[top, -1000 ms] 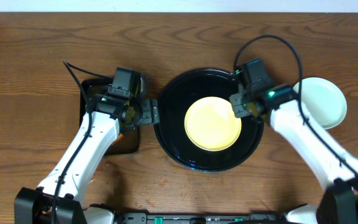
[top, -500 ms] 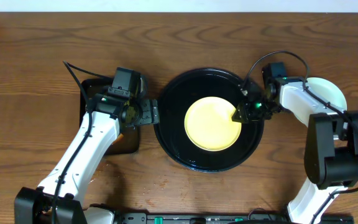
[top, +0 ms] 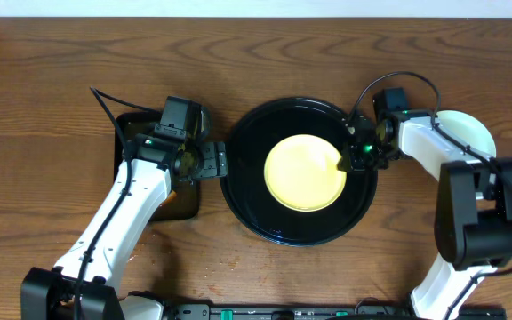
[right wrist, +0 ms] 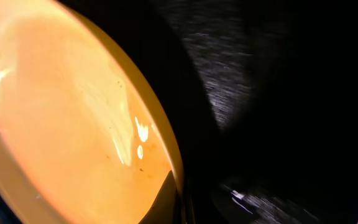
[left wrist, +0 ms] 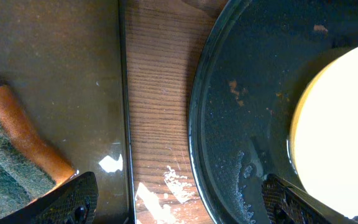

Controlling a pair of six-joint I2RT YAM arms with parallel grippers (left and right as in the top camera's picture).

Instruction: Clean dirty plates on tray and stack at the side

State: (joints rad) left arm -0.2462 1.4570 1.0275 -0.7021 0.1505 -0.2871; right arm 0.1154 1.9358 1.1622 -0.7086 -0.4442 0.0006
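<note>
A pale yellow plate lies in the large round black tray. My right gripper is at the plate's right edge. In the right wrist view the plate's rim runs between the two fingers of the right gripper, one finger on its inner face and one outside, shut on it. A pale plate sits on the table right of the tray. My left gripper is open at the tray's left rim. The left gripper holds nothing, one finger over the tray.
A smaller black rectangular tray lies under the left arm, holding a green and orange sponge. Wet streaks mark the wood between the two trays. The right arm's cable loops above the round tray.
The right arm came down at the tray's right side, and its gripper turned, then shut on the yellow plate's right rim. The left arm has not moved.
</note>
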